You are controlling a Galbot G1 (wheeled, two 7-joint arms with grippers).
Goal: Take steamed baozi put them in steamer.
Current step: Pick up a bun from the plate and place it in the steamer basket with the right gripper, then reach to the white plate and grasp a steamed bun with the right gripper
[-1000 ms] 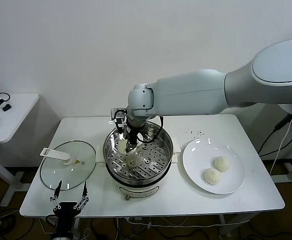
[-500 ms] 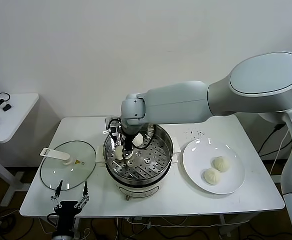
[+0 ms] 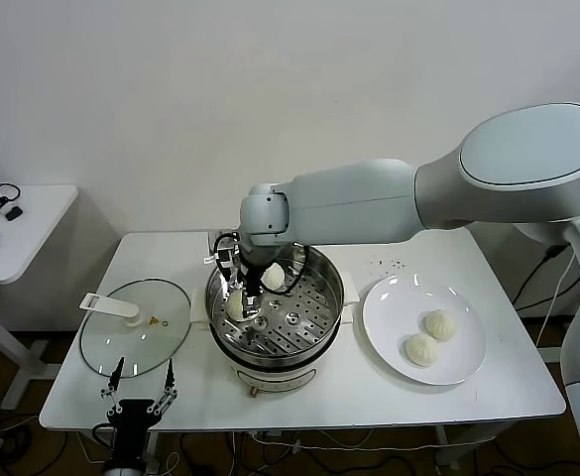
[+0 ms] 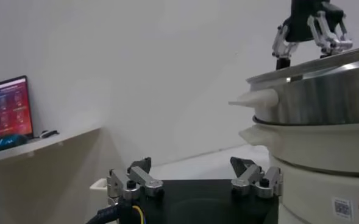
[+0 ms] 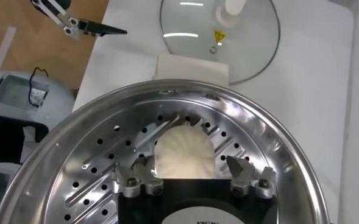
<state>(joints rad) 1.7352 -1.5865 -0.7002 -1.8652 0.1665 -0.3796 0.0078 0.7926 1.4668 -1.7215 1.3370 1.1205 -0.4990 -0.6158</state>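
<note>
The steel steamer point(image 3: 321, 319) stands mid-table with its perforated tray point(image 5: 100, 176) showing. My right gripper point(image 3: 243, 297) reaches down into its left side, open. One white baozi point(image 5: 184, 152) lies on the tray between the spread fingers, with a gap on one side; the head view shows this baozi point(image 3: 235, 308) below the gripper. A second baozi point(image 3: 274, 277) rests farther back in the steamer. Two more baozi point(image 3: 438, 323) point(image 3: 421, 349) sit on the white plate point(image 3: 389, 307) to the right. My left gripper point(image 4: 191, 167) is parked low at the table's front left, open and empty.
The glass lid point(image 3: 134, 327) with its white handle lies flat left of the steamer. A small white side table point(image 3: 22, 223) stands at the far left. From the left wrist camera the steamer point(image 4: 313, 103) rises close by, with the right gripper point(image 4: 307, 27) above its rim.
My right gripper carried a baozi to the steamer's left side, lowered, and opened. That baozi now lies free on the tray. The left arm has not moved.
</note>
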